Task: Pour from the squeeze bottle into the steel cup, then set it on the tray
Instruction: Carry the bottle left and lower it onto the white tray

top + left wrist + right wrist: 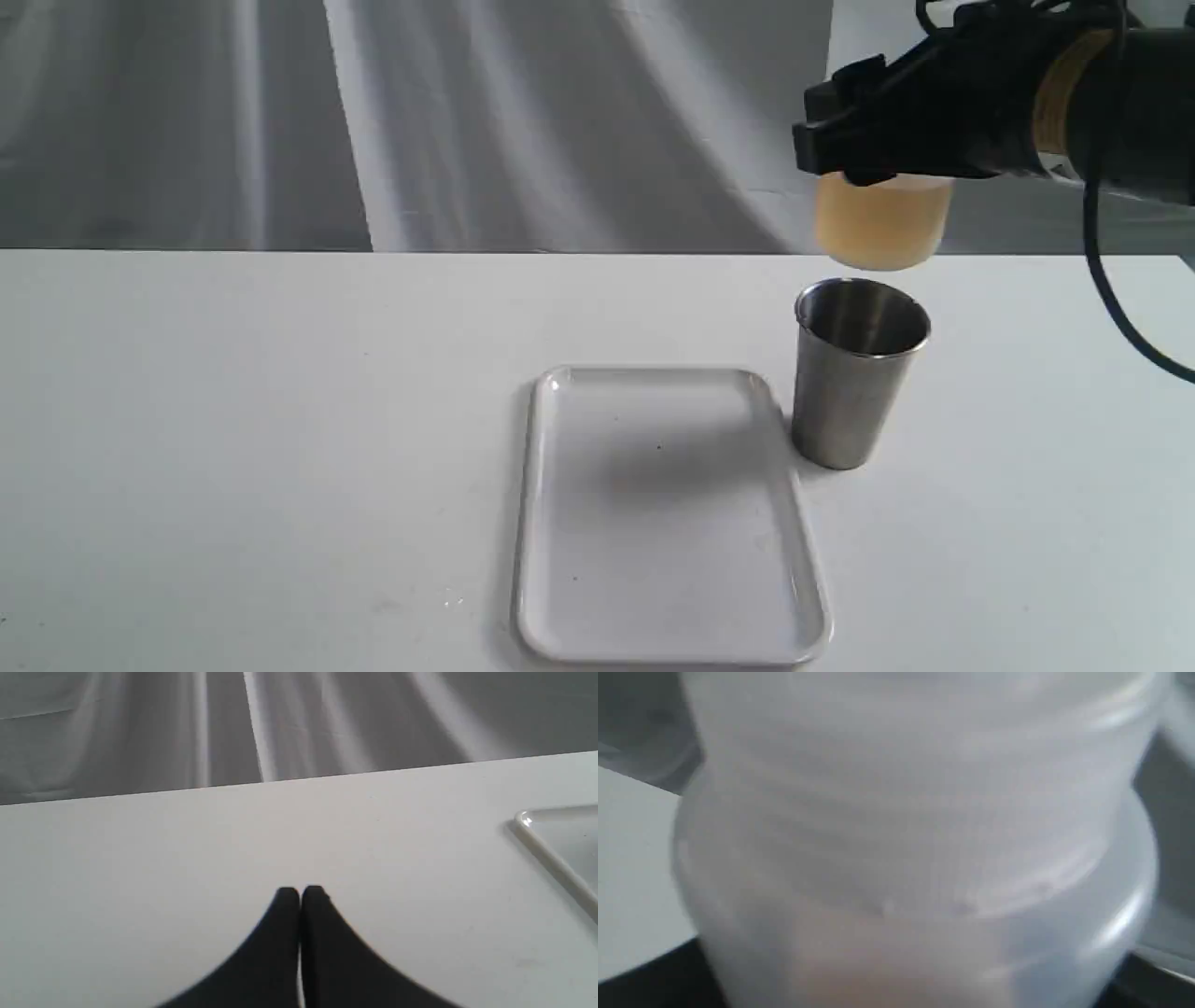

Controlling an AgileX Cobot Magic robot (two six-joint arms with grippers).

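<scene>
I can read nothing here: the bottle [882, 224], the cup [854, 392] and the tray [653, 560] show no lettering, label, brand or number that I can make out
</scene>
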